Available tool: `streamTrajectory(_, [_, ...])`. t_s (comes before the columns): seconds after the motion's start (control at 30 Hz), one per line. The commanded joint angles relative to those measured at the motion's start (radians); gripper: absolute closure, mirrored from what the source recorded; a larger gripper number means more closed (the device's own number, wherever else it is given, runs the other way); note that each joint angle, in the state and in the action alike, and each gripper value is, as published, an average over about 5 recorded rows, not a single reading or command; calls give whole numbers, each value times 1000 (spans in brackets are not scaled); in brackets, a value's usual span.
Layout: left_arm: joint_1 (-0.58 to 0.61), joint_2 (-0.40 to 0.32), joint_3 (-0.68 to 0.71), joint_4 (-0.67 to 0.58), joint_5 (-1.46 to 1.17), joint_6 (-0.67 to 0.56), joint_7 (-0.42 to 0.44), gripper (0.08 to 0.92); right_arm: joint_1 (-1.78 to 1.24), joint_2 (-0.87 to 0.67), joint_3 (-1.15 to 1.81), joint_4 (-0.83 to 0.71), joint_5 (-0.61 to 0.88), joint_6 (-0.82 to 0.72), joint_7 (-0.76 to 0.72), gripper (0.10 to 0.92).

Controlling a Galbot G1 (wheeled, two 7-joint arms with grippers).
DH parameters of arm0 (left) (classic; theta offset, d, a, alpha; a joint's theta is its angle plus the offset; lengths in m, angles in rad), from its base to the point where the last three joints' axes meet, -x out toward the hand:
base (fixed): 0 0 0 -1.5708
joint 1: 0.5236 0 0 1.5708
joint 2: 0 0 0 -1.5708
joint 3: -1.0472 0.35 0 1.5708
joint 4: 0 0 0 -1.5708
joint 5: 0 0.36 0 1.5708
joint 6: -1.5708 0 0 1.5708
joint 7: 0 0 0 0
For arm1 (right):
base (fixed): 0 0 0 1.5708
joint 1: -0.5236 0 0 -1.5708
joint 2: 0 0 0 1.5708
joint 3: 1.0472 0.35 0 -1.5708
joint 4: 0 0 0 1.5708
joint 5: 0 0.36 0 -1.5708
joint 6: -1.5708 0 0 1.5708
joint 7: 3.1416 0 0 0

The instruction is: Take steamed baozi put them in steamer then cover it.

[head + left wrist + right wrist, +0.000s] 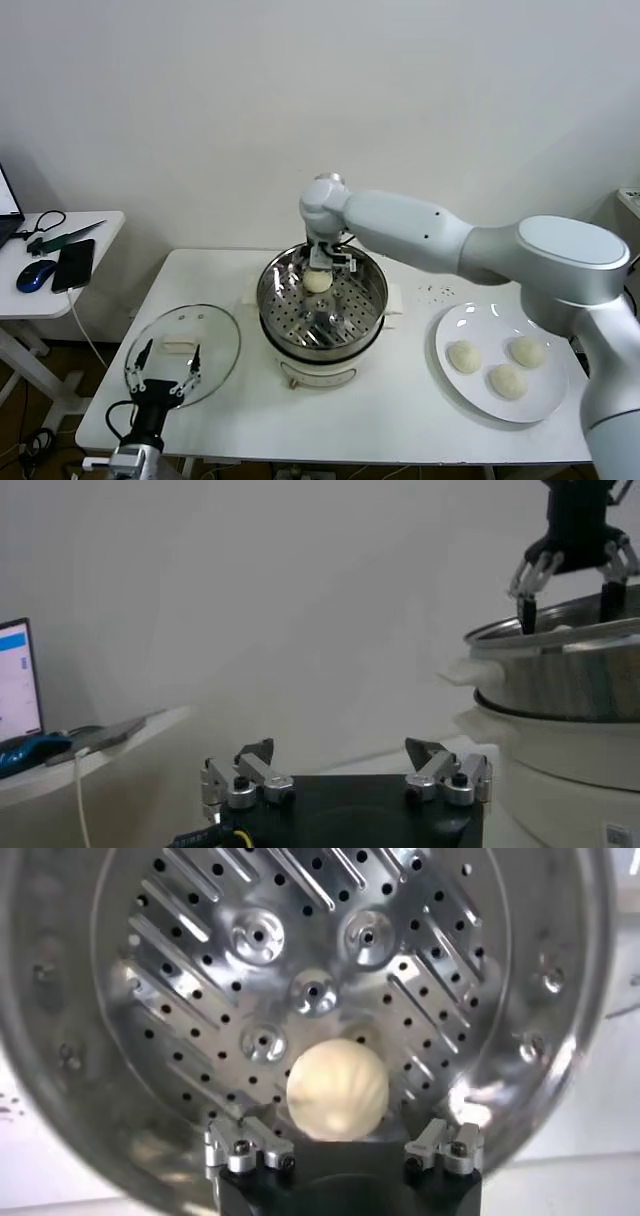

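One baozi (317,281) in steamer (290,305); plate (455,325) right, lid (215,345) left.

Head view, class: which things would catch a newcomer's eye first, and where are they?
The shiny steamer at the table's centre draws the eye, with the right claw open above one baozi lying on its perforated floor. Three more baozi wait on the white plate to the robot's right.

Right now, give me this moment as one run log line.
right end effector: open over steamer | baozi: one on steamer floor, three on plate | left end effector: open, idle by glass lid
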Motion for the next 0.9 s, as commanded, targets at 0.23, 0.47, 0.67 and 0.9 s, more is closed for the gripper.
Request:
streamTrajectory(0.23, [3, 13, 4, -16, 2, 3, 4, 177, 348, -427, -235, 303, 787, -593, 84, 203])
streamTrajectory(0.47, [9, 14, 3, -28, 0, -2, 5, 177, 335, -654, -277, 358, 977, -731, 55, 203])
streamTrajectory(0.67, [21, 12, 0, -28, 0, -4, 7, 177, 159, -776, -237, 336, 882, -733, 22, 203])
streamTrajectory(0.9, [32, 11, -10, -28, 3, -3, 6, 177, -165, -818, -21, 265, 678, -726, 18, 203])
